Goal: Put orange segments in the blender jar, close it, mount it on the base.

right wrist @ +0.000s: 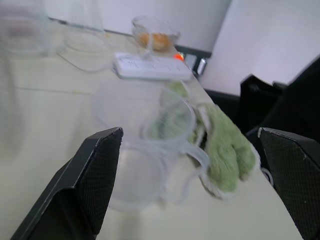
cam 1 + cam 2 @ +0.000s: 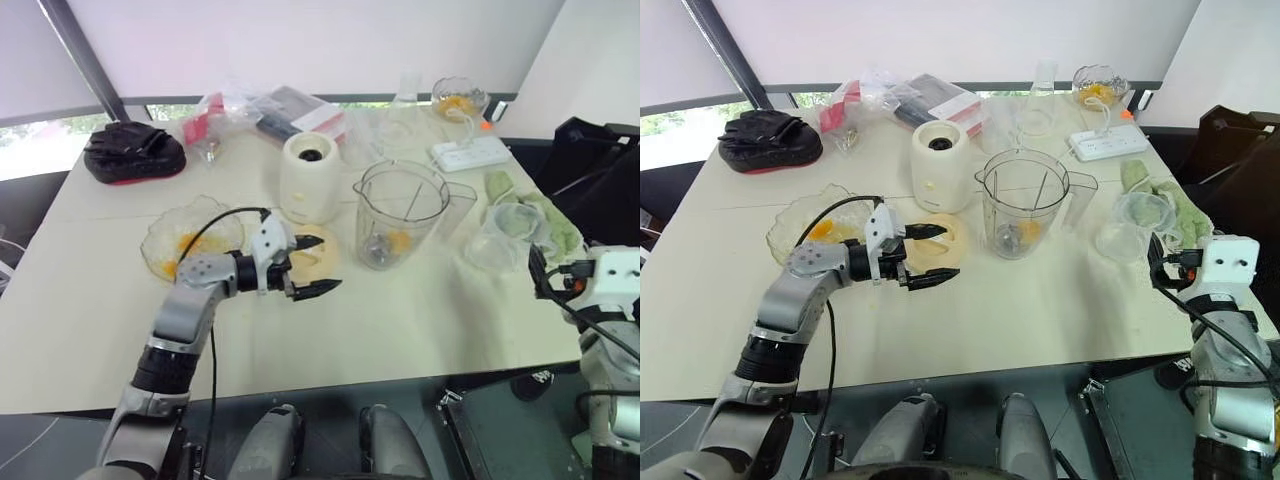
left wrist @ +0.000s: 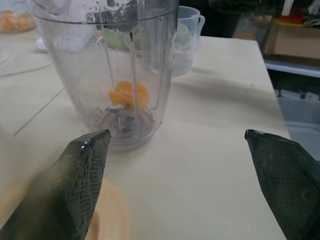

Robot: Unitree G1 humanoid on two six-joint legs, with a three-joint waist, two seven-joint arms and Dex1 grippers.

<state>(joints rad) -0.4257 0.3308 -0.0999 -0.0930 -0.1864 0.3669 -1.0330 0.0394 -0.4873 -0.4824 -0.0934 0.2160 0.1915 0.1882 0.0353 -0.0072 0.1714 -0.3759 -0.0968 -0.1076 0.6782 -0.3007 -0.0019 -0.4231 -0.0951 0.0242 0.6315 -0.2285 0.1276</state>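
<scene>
The clear blender jar (image 2: 400, 212) stands upright and uncovered at mid-table, with one orange segment (image 3: 129, 94) lying by the blades at its bottom. The cream base (image 2: 308, 176) stands just to its left. More orange segments (image 2: 186, 243) sit in a glass bowl (image 2: 160, 236) at the left. My left gripper (image 2: 318, 265) is open and points toward the jar, hovering over a flat cream lid (image 2: 325, 258) with nothing between its fingers. My right gripper (image 1: 190, 132) is open and empty at the table's right edge, facing clear cups.
Clear plastic cups (image 2: 503, 232) and a green cloth (image 2: 548, 218) lie at the right. A white power strip (image 2: 470, 152) and a glass bowl of fruit (image 2: 458, 98) are at the back right. A black pad (image 2: 133, 152) and packets (image 2: 290, 110) sit at the back.
</scene>
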